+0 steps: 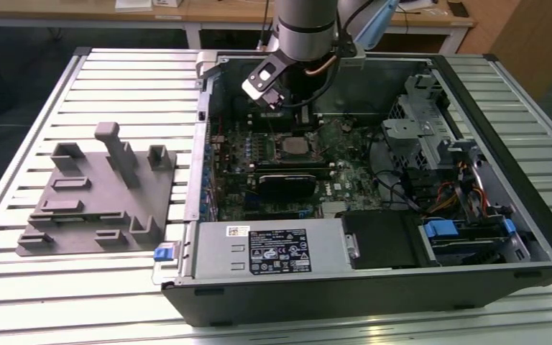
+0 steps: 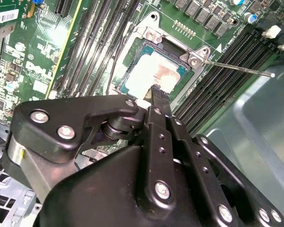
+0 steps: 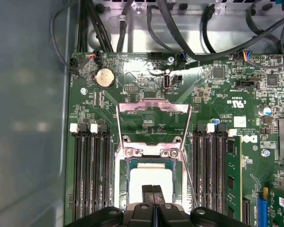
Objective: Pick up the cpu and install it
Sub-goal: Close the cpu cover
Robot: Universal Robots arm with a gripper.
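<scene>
We see a slatted metal counter (image 1: 26,72) carrying an open computer case (image 1: 372,295) lying on its side, with a grey fixture tray (image 1: 75,215) just beside it on the exterior view's left. The robot arm (image 1: 305,29) reaches down into the far part of the case, above the green motherboard (image 3: 217,94). In both wrist views the black claw (image 3: 154,188) (image 2: 156,91) is clenched, its two fingertips pressed together with nothing between them, and it hangs right over the socket. The socket's metal load plate (image 3: 154,108) stands swung open, and its thin lever (image 2: 236,67) sticks out to one side. The cpu (image 3: 142,177) (image 2: 146,75) lies flat in the socket, its silver top facing up, between the two banks of memory slots (image 3: 90,165).
</scene>
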